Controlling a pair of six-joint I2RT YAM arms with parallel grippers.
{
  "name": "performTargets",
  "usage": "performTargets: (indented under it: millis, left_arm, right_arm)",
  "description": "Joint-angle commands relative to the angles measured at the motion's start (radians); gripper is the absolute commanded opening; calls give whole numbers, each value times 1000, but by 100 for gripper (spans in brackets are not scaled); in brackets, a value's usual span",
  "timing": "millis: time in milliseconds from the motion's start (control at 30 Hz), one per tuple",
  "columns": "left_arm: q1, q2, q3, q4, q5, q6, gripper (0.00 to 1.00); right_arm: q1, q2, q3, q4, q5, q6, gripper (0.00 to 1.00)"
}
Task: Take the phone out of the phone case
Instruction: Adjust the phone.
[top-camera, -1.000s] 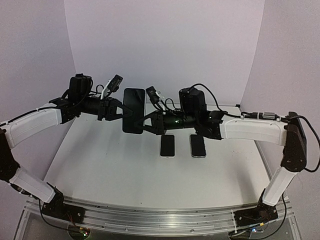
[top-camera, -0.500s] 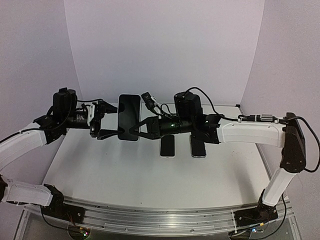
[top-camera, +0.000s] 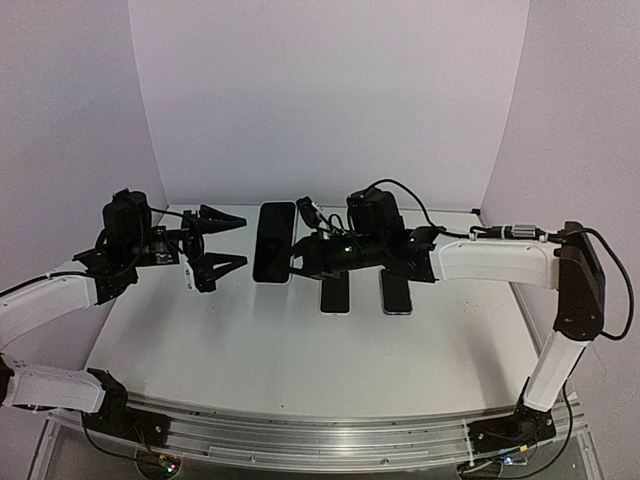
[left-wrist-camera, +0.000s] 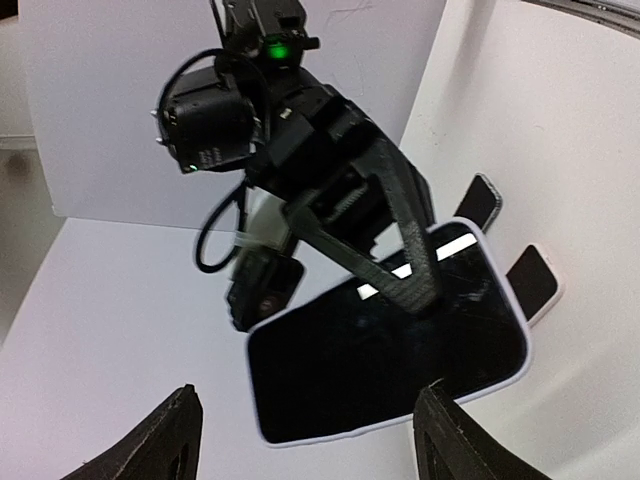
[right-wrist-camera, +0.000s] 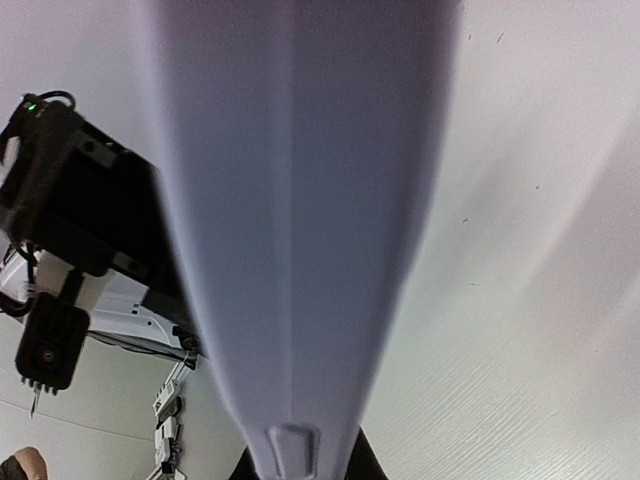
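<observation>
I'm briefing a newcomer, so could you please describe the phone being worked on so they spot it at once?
Above the middle of the white table, find the right claw. It grips the phone upright in the air, dark-faced with a white rim, unlike the two phones lying flat on the table.

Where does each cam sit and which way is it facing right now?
Top external: above and behind the bases, looking down on the table; shows both arms, left pincer open, right pincer gripping the cased phone.
Left wrist: faces the right pincer and cased phone; own fingertips at bottom.
Right wrist: looks along the cased phone's edge, close up; own fingers barely show at bottom, left arm beyond.
Shared: all three show the cased phone; top and left wrist share two phones on the table.
</observation>
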Motion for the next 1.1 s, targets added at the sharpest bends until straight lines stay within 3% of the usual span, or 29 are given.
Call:
performTargets:
  millis: [0, 200, 300, 533, 600, 733, 900, 933, 1067]
  left_arm:
    - [-1, -24, 8, -59, -11, 107, 75]
    - [0, 63, -48, 83, -143, 328, 80]
    - [0, 103, -70, 215, -101, 385, 81]
    - [-2, 170, -66, 344, -2, 415, 81]
    - [-3, 189, -55, 353, -10, 416, 76]
    - [-3, 206, -40, 351, -10, 408, 55]
    - [-6, 179, -48, 323, 36, 374, 4]
    - [-6, 166, -51, 311, 41, 358, 0]
    - [-6, 111, -18, 109, 33, 271, 0]
  right_arm:
    - [-8, -50, 31, 65, 9, 64, 0]
    - [-11, -26, 69, 65, -66, 106, 0]
    - [-9, -3, 99, 65, -110, 131, 0]
    - [-8, 46, 147, 65, -159, 160, 0]
    - [-8, 60, 164, 65, -178, 167, 0]
    - [-7, 80, 188, 64, -214, 179, 0]
    - [-7, 100, 193, 63, -214, 190, 0]
    - [-6, 98, 190, 63, -206, 189, 2]
    - [-11, 55, 150, 54, -137, 142, 27]
